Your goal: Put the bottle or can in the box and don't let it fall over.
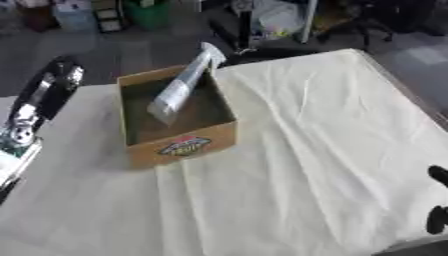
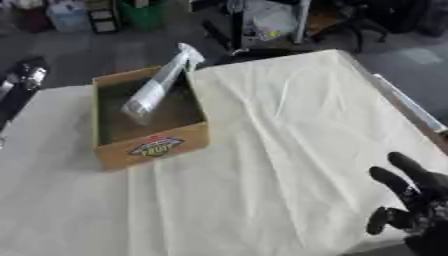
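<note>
In the left eye view, the robot's left arm stood raised at the left edge; its hand lay partly in frame. Just right of the arm, the cardboard box sat on the cloth-covered table, and the bottle leaned tilted inside it, its cap over the far rim.

In the right eye view, the right hand rested near the lower right corner, fingers straight and spread, gripping nothing, with the box well apart to its upper left.
</note>
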